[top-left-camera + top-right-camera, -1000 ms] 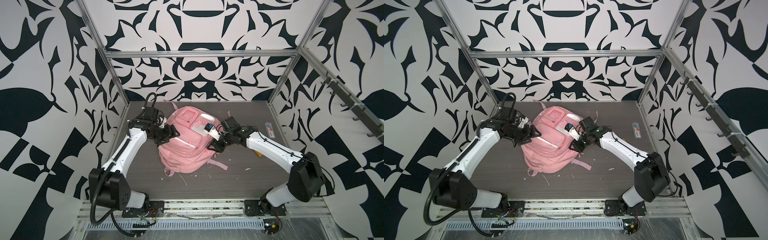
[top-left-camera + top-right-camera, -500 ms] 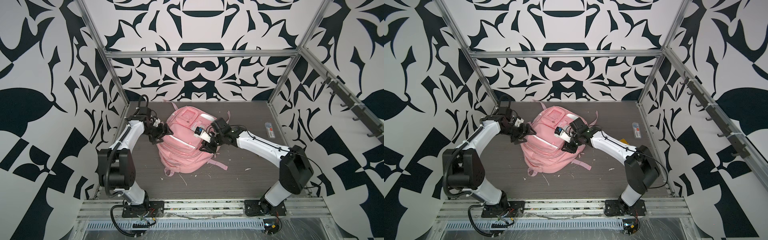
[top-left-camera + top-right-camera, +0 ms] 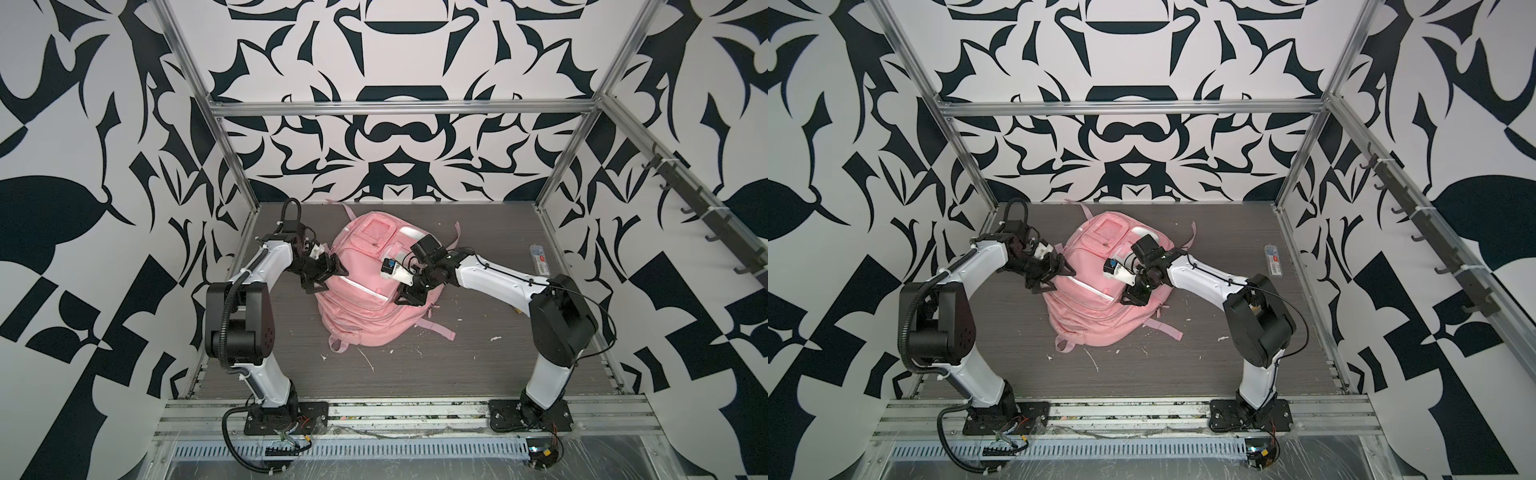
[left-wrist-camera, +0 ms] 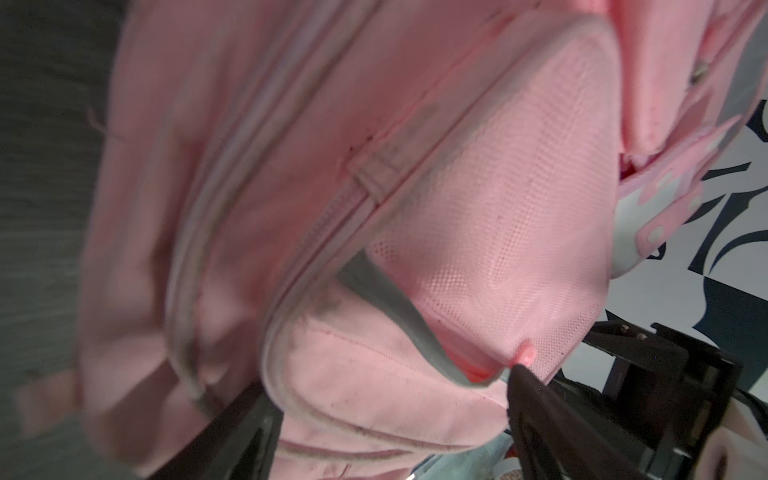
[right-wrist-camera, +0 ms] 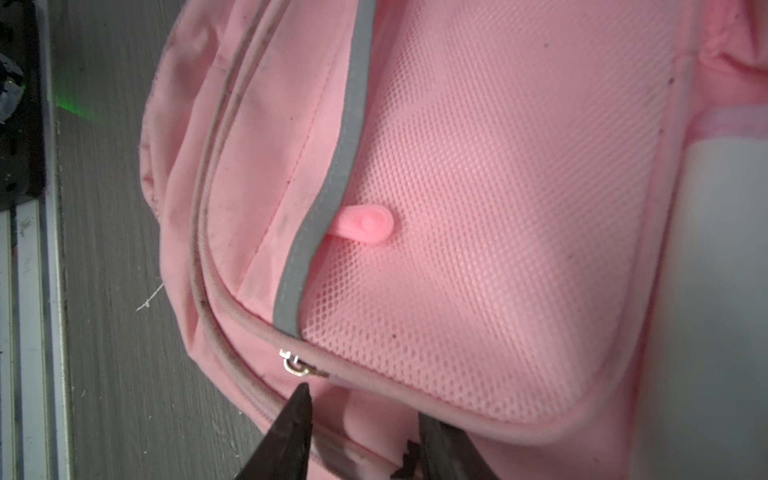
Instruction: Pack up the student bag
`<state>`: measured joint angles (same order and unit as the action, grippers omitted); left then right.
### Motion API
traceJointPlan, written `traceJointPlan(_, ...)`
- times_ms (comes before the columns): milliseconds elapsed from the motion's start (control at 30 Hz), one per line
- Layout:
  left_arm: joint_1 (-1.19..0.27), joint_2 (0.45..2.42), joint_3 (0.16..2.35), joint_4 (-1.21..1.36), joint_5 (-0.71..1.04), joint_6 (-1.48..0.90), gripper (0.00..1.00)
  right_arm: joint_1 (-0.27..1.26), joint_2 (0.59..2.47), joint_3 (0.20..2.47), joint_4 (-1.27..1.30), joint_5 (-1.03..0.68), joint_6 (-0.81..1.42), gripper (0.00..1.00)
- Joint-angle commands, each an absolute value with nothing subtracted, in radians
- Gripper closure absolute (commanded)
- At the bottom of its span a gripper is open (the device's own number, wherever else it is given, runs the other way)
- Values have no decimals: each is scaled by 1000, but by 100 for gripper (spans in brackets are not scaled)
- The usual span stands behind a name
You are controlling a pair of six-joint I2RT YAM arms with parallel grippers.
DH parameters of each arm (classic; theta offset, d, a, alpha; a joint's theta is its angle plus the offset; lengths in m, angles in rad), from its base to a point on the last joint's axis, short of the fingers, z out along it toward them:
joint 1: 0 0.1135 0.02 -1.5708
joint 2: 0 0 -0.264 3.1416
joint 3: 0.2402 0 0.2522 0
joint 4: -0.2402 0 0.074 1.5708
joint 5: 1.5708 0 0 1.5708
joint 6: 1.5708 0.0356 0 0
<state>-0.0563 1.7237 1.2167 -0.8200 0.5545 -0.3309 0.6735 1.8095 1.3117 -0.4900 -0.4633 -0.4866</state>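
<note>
— Pink fabric between both sets of jaws, is it?
— Yes. The right gripper (image 5: pixel 365 415) has its jaws part-way apart over a seam fold, with one tip just beside the metal zip ring (image 5: pixel 295 368). Whether they pinch anything I cannot tell. The left gripper (image 3: pixel 328 282) stands wide open, straddling the bulge below the mesh pocket (image 4: pixel 498 208) (one tip touches the cloth).
— So which step?
— Getting a compartment open, I judge, since the main zip looks closed. Next the right tips need to close on that ring and draw it along the track while the left steadies the cloth.
— And the student bag (image 3: pixel 361 307)?
— Flat, front up, in the middle of the table (image 3: pixel 478 374), between the arms. Its long axis runs far to near, leaning slightly left at the near end. The small square pocket (image 3: pixel 376 228) points toward the back wall (image 3: pixel 395 145), the carry loop (image 3: pixel 336 345) toward the near edge.
</note>
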Motion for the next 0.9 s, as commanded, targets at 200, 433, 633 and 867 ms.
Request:
traceJointPlan(200, -71, 1690, 1089, -747, 659, -388, 21, 706, 1850, 1338, -429, -517, -517, 56)
traceJointPlan(433, -72, 1685, 1077, -760, 657, -383, 23, 718, 1858, 1334, -432, -486, -515, 65)
traceJointPlan(633, -72, 1677, 1055, -749, 663, -389, 26, 726, 1859, 1335, -480, -461, -543, 74)
traceJointPlan(867, -74, 1674, 1050, -747, 671, -390, 27, 773, 1835, 1310, -529, -411, -599, 67)
